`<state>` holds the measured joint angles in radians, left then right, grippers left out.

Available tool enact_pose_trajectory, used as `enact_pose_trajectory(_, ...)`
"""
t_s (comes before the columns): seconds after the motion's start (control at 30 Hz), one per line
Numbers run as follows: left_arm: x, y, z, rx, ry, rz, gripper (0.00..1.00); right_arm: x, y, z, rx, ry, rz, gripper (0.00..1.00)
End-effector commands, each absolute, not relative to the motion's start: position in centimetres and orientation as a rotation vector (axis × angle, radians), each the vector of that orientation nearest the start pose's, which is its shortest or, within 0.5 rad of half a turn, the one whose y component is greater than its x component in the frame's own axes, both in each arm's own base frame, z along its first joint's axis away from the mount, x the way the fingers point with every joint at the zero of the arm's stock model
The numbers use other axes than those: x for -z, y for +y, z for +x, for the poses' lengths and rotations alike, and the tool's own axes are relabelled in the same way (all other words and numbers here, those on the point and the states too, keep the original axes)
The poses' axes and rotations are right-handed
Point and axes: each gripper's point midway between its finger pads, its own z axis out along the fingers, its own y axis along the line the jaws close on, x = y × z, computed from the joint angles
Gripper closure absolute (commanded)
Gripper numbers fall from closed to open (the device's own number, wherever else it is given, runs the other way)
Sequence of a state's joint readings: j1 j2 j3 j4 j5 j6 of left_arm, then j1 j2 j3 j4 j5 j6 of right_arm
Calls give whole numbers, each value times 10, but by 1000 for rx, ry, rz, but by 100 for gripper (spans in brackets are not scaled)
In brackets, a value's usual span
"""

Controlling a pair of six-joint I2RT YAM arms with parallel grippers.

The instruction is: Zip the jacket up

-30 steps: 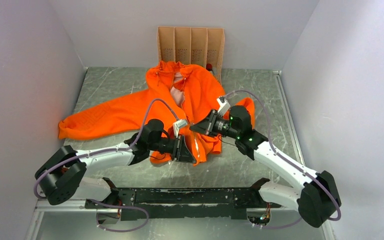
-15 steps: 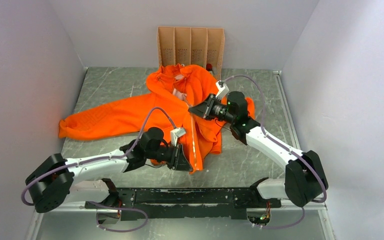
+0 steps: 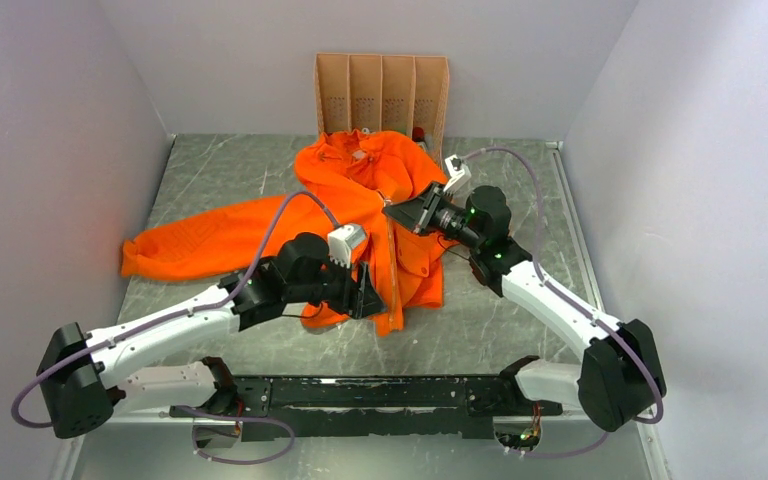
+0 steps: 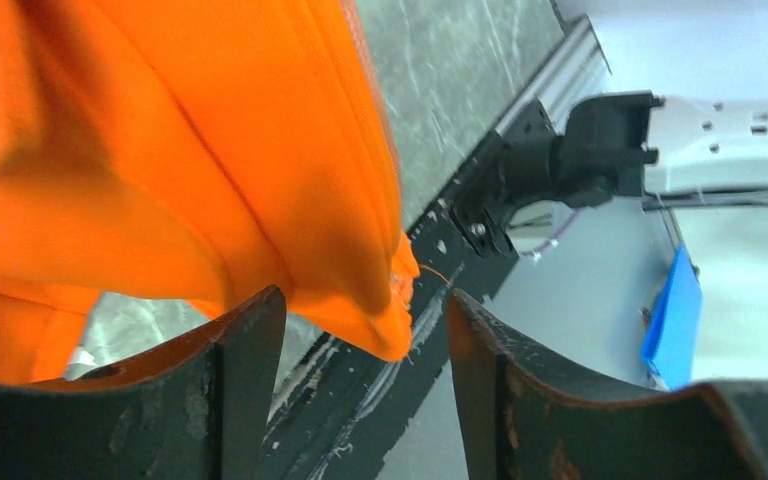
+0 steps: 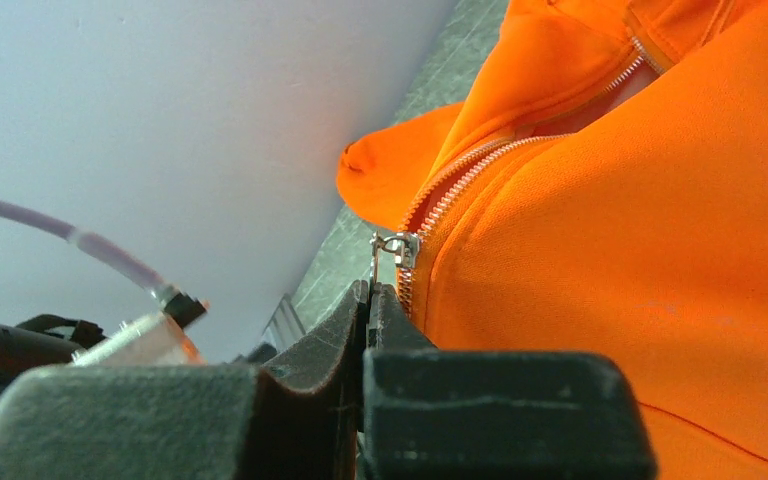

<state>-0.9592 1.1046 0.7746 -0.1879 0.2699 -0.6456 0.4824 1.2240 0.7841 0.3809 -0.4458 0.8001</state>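
Note:
The orange jacket [image 3: 415,185] lies spread on the table, its long sleeve [image 3: 210,235] stretched out to the left. My right gripper [image 3: 392,212] is shut on the metal zipper pull [image 5: 403,248], partway up the front, in the upper half. Below the slider the zipper is joined; above it the two rows of teeth [image 5: 480,160] still part toward the collar. My left gripper [image 4: 365,300] stands open at the bottom hem. The hem corner [image 4: 385,325] hangs loose between its fingers [image 4: 245,350].
A cardboard box with several dividers [image 3: 381,90] stands against the back wall, just behind the collar, with a small red thing [image 3: 419,133] beside it. A black frame rail [image 3: 360,390] runs along the near edge. White walls close in on both sides.
My left gripper has opened and let go of the hem. My right gripper has pulled the slider up toward the collar, closing most of the pink gap.

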Motion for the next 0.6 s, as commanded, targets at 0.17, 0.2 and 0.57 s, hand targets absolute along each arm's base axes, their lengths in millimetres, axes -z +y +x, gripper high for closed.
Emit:
enact_pose_trajectory(0.17,-227,-311,185,1022,2112,402,21,-315,270,283,-1370,1652,-164,100)
enact_pose_trajectory(0.2,-231,-312,189,1021,2100,394,20,-316,270,281,-1374,1650,-172,100)
enact_pose_trajectory(0.57,-268,-321,232,1143,1954,387,14,-324,266,259,-1399,1646,-203,100)
